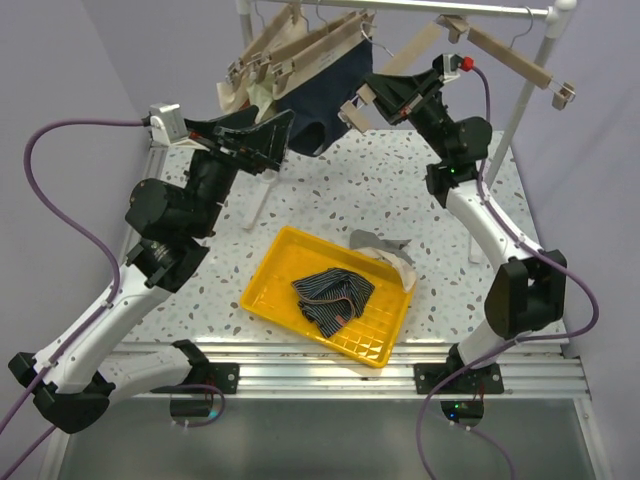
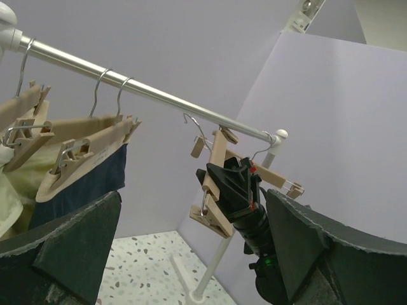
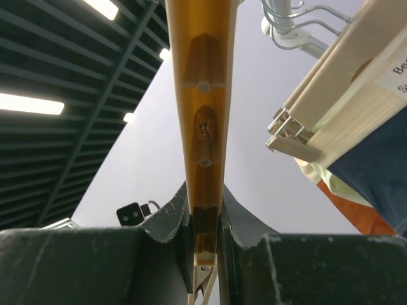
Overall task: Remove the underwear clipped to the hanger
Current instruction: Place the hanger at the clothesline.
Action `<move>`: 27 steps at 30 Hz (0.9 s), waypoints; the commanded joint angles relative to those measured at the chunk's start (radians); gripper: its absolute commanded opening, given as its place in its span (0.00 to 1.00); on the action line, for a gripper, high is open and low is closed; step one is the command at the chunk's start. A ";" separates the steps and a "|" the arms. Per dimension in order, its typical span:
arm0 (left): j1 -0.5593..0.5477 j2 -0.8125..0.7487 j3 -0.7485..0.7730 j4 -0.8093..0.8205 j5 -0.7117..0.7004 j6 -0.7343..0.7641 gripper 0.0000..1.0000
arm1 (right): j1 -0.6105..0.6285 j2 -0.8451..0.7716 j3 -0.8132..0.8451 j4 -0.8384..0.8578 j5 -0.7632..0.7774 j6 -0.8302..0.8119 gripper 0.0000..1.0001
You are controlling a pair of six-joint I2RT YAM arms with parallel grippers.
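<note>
Navy underwear (image 1: 318, 108) clipped to a wooden hanger (image 1: 300, 55) on the rail (image 1: 440, 8); striped underwear (image 1: 332, 295) lying in the yellow tray (image 1: 268, 275).
Right gripper (image 1: 362, 103) clamped on an empty hanger (image 3: 198, 114), seen close only by right wrist; left gripper (image 1: 268, 140) wide apart, empty, beside the navy pair; cream and orange cloth (image 3: 340, 194) shows at right wrist edge; grey-white piece (image 1: 385, 250) on tray rim.

Surface (image 1: 300, 200): white, speckled terrazzo-pattern top, with an aluminium rail along its near edge.

On it: one yellow tray (image 1: 275, 262), set slantwise near the middle, holding a crumpled navy striped brief (image 1: 333, 296). A grey-white brief (image 1: 385, 252) lies draped over the tray's far-right rim, partly on the surface. White rack legs (image 1: 262, 200) stand at the far side.
</note>
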 commanded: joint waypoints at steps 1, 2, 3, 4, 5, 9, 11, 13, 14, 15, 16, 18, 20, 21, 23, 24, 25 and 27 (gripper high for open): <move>0.007 -0.014 -0.002 -0.012 -0.018 -0.007 1.00 | 0.000 0.028 0.083 0.104 0.049 0.058 0.00; 0.007 -0.014 -0.002 -0.015 -0.021 -0.010 1.00 | -0.001 0.037 0.106 0.105 0.055 0.077 0.00; 0.007 -0.014 -0.002 -0.019 -0.022 -0.010 1.00 | -0.001 0.045 0.117 0.102 0.056 0.088 0.00; 0.007 -0.014 -0.002 -0.022 -0.024 -0.010 1.00 | -0.001 0.063 0.136 0.099 0.059 0.099 0.00; 0.007 -0.016 -0.002 -0.026 -0.029 -0.012 1.00 | -0.001 0.071 0.145 0.104 0.062 0.117 0.00; 0.007 -0.020 -0.002 -0.045 -0.039 -0.018 1.00 | -0.001 0.117 0.194 0.116 0.087 0.165 0.00; 0.007 -0.022 -0.001 -0.060 -0.045 -0.018 1.00 | -0.004 0.146 0.228 0.122 0.098 0.189 0.00; 0.007 -0.023 0.001 -0.080 -0.056 -0.020 1.00 | -0.009 0.175 0.260 0.130 0.113 0.206 0.00; 0.007 -0.026 -0.001 -0.084 -0.059 -0.020 1.00 | -0.013 0.184 0.272 0.128 0.118 0.211 0.00; 0.007 -0.028 -0.002 -0.092 -0.065 -0.021 1.00 | -0.015 0.193 0.281 0.125 0.122 0.217 0.00; 0.006 -0.027 -0.004 -0.097 -0.070 -0.021 1.00 | -0.018 0.206 0.304 0.124 0.134 0.223 0.00; 0.007 -0.031 -0.004 -0.109 -0.075 -0.024 1.00 | -0.029 0.232 0.323 0.125 0.147 0.231 0.00; 0.007 -0.033 -0.004 -0.117 -0.079 -0.026 1.00 | -0.035 0.250 0.353 0.139 0.154 0.245 0.00; 0.007 -0.034 -0.004 -0.121 -0.081 -0.026 1.00 | -0.038 0.255 0.361 0.140 0.159 0.249 0.00; 0.007 -0.034 -0.005 -0.124 -0.085 -0.027 1.00 | -0.041 0.261 0.380 0.143 0.171 0.259 0.00; 0.007 -0.033 -0.004 -0.127 -0.087 -0.027 1.00 | -0.043 0.267 0.386 0.140 0.174 0.260 0.00; 0.007 -0.033 -0.004 -0.127 -0.087 -0.027 1.00 | -0.043 0.269 0.390 0.137 0.181 0.263 0.00; 0.007 -0.028 -0.004 -0.129 -0.087 -0.027 1.00 | -0.044 0.273 0.390 0.127 0.182 0.265 0.00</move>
